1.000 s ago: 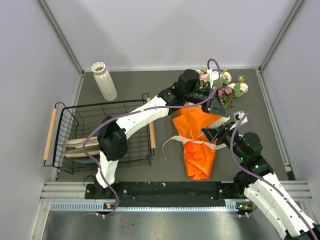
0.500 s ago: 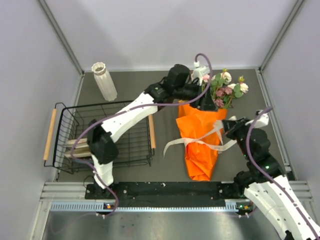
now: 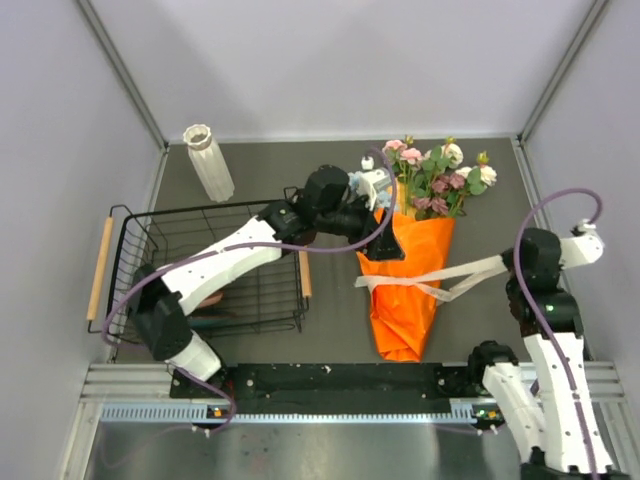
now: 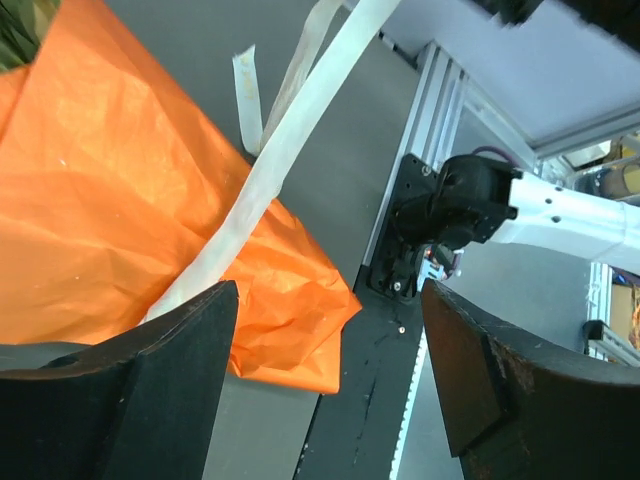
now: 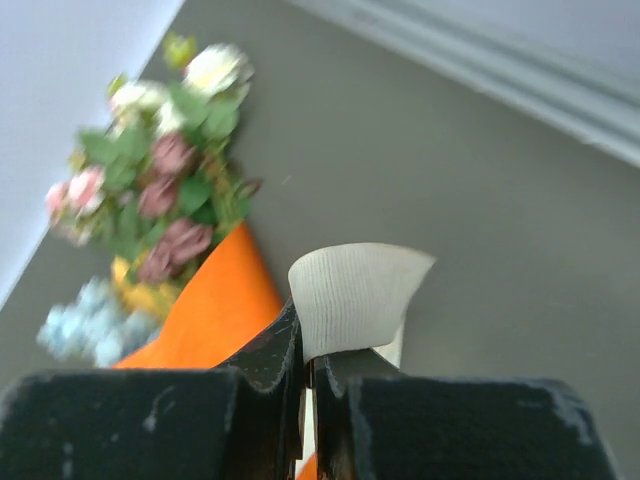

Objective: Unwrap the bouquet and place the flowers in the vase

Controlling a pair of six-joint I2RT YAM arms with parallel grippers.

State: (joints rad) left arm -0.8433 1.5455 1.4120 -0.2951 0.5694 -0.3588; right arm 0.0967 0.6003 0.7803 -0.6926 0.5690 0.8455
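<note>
Bouquet in bright orange paper wrap (image 3: 405,300) lies on dark grey surface (image 3: 335,325), its cream-white ribbon (image 3: 470,270) stretched taut to right hand (image 5: 308,365), which is clamped on ribbon's end. Left hand (image 4: 330,345) gapes wide well above wrap, gripping nothing. Tall white ribbed vase (image 3: 208,162) stands well apart in far-left corner.

From above, your left gripper (image 3: 388,240) is covering the upper left edge of the orange wrap (image 3: 408,300), and the wrap is hiding the stems of the flowers (image 3: 440,178). The left arm (image 3: 230,258) is lying across the dish rack (image 3: 118,262), so you are not making out what sits inside. In the right wrist view the flowers are showing blurred, and the right gripper (image 5: 308,352) is hiding the ribbon (image 5: 355,290) below its pinch. The left wrist view is cutting the ribbon off at its top edge.
</note>
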